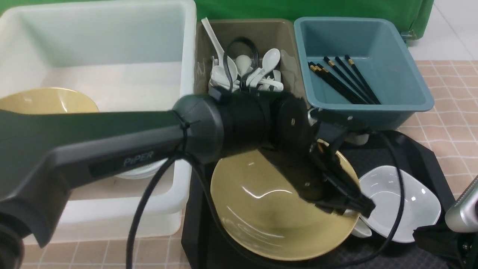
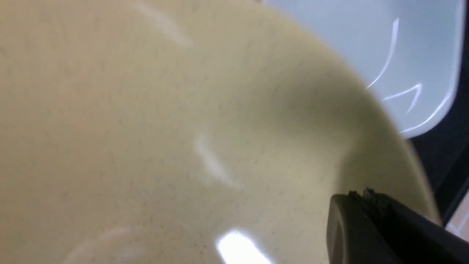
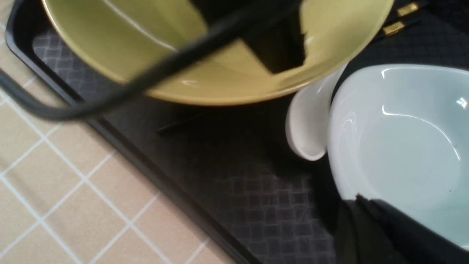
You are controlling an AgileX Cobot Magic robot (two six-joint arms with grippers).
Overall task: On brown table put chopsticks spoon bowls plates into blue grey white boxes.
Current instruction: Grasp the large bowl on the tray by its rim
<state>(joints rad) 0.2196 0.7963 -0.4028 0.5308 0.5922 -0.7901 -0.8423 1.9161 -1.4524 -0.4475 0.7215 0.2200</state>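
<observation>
A large tan bowl [image 1: 261,209] sits on the black tray [image 1: 414,153], with a white plate [image 1: 403,201] to its right and a white spoon [image 1: 360,228] between them. My left gripper [image 1: 368,211] reaches over the bowl's right side. Its jaws look pressed together in the left wrist view [image 2: 361,192], with the bowl's inside [image 2: 146,128] behind them and nothing seen between them. My right gripper [image 3: 357,200] is most likely closed on something over the plate's [image 3: 403,146] near edge. Gold-banded chopsticks [image 3: 399,18] lie on the tray beyond the bowl [image 3: 220,84].
The white tub [image 1: 112,45] holds another tan bowl [image 1: 44,101] and white dishes. The olive-grey bin [image 1: 269,33] holds several spoons. The teal-blue bin [image 1: 403,74] holds several chopsticks [image 1: 343,80]. My right arm [image 1: 463,213] sits at the tray's right edge. Tiled table [image 1: 455,112] surrounds the tray.
</observation>
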